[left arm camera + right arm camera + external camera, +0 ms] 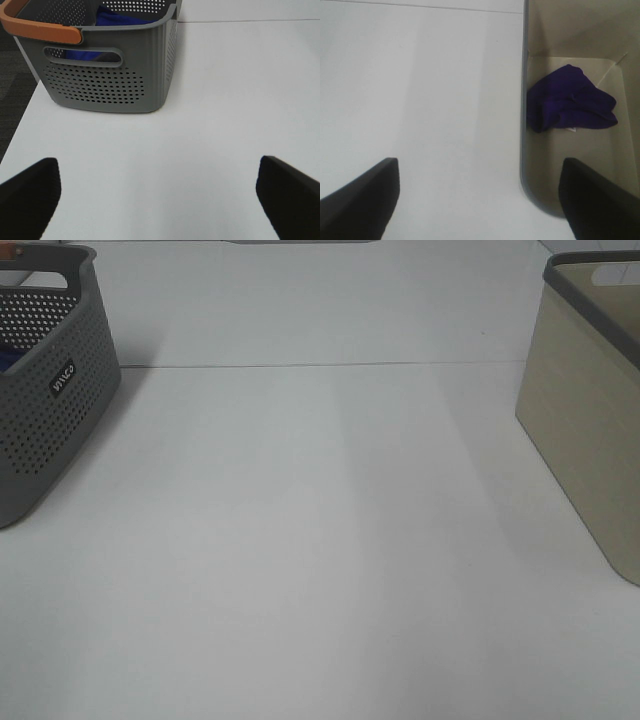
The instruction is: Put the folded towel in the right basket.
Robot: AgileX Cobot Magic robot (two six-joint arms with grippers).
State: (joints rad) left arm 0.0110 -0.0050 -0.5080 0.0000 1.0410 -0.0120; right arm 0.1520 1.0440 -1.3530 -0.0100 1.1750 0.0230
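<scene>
- Nearest me, the left gripper [157, 200] and right gripper [480, 200] both hung with fingers apart, holding nothing, above the bare white table [320, 570].
- The dark purple cloth towel [568, 100] lay rumpled on the floor of the beige plastic right basket [590, 420]; it looked soft and light, best pinched at a raised fold.
- Only the right wrist view showed it; the high camera saw just basket walls.
- The left wrist view showed blue cloth [120, 20] inside the grey perforated left basket [107, 85].

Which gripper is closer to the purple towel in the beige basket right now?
Right. The right gripper hangs open over the beige basket rim, the purple towel just ahead inside. The left gripper faces the grey basket opposite.
</scene>
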